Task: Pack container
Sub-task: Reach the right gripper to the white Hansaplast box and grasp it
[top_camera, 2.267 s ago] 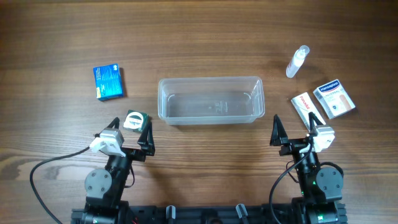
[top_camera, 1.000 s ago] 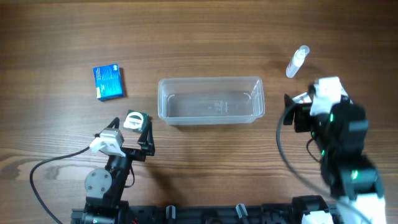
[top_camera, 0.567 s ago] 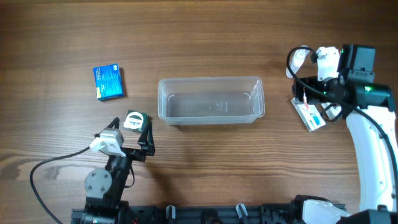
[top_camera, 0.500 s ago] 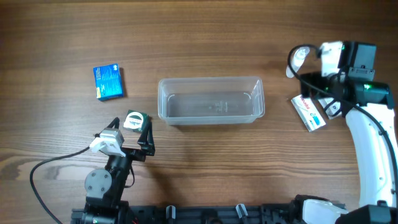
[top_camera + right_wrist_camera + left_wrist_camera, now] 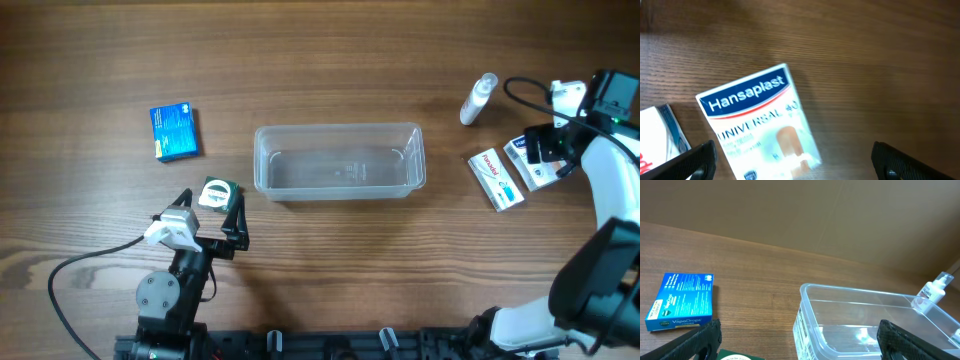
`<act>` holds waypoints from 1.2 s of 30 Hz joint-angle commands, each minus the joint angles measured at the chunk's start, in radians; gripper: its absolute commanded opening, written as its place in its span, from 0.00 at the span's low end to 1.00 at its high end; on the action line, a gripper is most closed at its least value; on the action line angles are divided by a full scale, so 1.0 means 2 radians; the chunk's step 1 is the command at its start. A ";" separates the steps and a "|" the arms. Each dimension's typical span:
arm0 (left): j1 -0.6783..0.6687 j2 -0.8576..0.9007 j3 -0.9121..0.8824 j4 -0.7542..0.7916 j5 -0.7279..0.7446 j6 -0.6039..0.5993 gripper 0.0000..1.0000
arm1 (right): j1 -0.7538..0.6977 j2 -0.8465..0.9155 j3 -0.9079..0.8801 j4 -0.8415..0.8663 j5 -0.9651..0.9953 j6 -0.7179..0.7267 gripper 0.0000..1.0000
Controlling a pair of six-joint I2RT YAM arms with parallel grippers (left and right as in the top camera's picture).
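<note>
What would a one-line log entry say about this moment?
right pincer: open, above Hansaplast box | left pincer: open, near container | container: empty | packed: nothing yet

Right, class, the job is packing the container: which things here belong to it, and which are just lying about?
Belong: container; probably to go in: blue box, Hansaplast box, red-and-white box, spray bottle, small green-and-white pack.
Lying about: only the left arm's black cable on the wooden table.
</note>
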 commanded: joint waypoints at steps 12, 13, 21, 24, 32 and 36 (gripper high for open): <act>0.004 -0.002 -0.003 -0.002 0.000 0.003 1.00 | -0.014 0.121 0.010 0.067 -0.065 -0.018 1.00; 0.004 -0.002 -0.003 -0.002 0.000 0.003 1.00 | -0.017 0.121 0.010 0.070 -0.064 -0.018 1.00; 0.004 -0.002 -0.003 -0.002 0.000 0.003 1.00 | -0.031 0.121 0.002 0.066 -0.064 0.094 1.00; 0.004 -0.002 -0.003 -0.002 0.000 0.003 1.00 | -0.031 0.121 0.002 0.047 -0.064 0.117 1.00; 0.004 -0.002 -0.003 -0.002 0.000 0.003 1.00 | -0.031 0.121 0.002 0.008 -0.062 0.154 1.00; 0.004 -0.002 -0.003 -0.002 0.000 0.003 1.00 | -0.031 0.120 0.002 0.005 -0.030 0.186 0.82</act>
